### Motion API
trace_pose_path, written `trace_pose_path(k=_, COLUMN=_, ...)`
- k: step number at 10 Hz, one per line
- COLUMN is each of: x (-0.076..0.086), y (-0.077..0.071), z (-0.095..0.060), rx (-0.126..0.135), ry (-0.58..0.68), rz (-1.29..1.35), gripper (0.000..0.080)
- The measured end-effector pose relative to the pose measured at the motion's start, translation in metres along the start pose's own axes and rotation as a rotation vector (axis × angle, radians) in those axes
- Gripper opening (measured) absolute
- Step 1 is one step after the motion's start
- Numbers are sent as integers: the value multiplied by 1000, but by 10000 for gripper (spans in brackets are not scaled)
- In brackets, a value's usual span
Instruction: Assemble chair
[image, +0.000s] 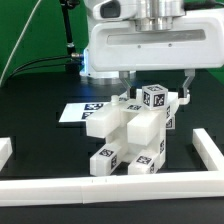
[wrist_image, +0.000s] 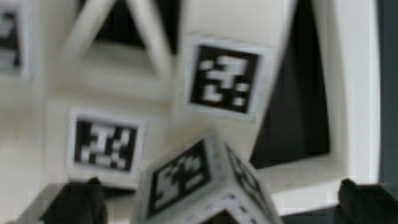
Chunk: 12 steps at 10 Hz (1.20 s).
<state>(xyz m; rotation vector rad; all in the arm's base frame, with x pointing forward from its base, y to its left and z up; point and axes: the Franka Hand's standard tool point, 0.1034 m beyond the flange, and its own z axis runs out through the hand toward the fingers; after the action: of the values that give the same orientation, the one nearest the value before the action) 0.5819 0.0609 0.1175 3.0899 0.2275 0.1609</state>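
Observation:
The chair (image: 135, 130) is a cluster of chunky white tagged parts standing in the middle of the black table. A small tagged cube (image: 153, 97) sits on top of it, tilted. My gripper (image: 156, 90) hangs over the cube with its fingers wide apart, one on each side and neither touching it. In the wrist view the cube (wrist_image: 199, 180) lies between the dark fingertips (wrist_image: 79, 202), with gaps on both sides. Slotted frame parts with tags (wrist_image: 226, 78) lie beyond it. My gripper (wrist_image: 217, 206) is open and empty.
The marker board (image: 80, 111) lies flat behind the chair on the exterior view's left. A white border rail (image: 90, 187) runs along the front, with side pieces at the left (image: 5, 150) and right (image: 208, 148). Cables hang at the back.

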Motion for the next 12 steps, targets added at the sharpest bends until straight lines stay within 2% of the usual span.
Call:
trace_pose_path(k=1, x=0, y=0, z=0, rx=3, ry=0, rz=32, gripper=648)
trace_pose_path(k=2, x=0, y=0, z=0, rx=3, ry=0, rz=60, gripper=552)
trace_pose_path(k=3, x=0, y=0, z=0, rx=2, ry=0, rz=59, gripper=552)
trace_pose_path(k=4, x=0, y=0, z=0, rx=3, ry=0, rz=101, gripper=370)
trace_pose_path(k=5, x=0, y=0, z=0, rx=3, ry=0, rz=161, gripper=282)
trace_pose_path(k=12, x=-1, y=-1, z=1, rx=12, ry=-5, rz=739, gripper=284)
